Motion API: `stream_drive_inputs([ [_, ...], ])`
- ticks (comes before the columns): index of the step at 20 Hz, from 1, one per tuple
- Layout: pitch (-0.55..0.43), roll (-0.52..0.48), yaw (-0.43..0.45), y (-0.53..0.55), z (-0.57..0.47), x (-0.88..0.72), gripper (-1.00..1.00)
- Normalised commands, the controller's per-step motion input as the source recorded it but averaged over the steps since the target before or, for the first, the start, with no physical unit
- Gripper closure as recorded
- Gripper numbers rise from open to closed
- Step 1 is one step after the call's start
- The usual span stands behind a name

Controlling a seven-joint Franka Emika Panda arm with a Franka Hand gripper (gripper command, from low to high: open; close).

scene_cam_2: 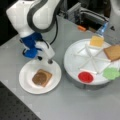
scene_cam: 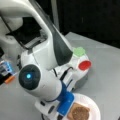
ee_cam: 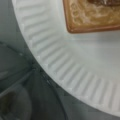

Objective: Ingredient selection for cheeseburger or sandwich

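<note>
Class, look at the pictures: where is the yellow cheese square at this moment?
In a front view the yellow cheese square lies in a top compartment of the divided white tray, at the view's upper right, left of the toast square and above the red disc.

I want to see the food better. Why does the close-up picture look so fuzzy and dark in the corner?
In the wrist view the camera sits very near the ribbed white paper plate, so the tan toast square is soft and cropped, and the bottom left lies in grey shadow. In both front views everything is blurred too.
</note>
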Motion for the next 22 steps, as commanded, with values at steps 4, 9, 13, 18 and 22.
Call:
stream_drive_inputs([
  [4,-0.129,-0.369,-0.076,0.49,0.16,-0.68,-1.0],
  [9,-0.098,-0.379,-0.07,0.74,0.42,-0.84,-1.0],
  [13,-0.068,-0.525,-0.058,0.79,0.55,-0.83,-1.0],
  [18,-0.077,-0.459,-0.032,0.7,0.13,-0.59,-1.0],
  [22,-0.054,-0.208,-0.023,0.45,-0.2,-0.25,-1.0],
])
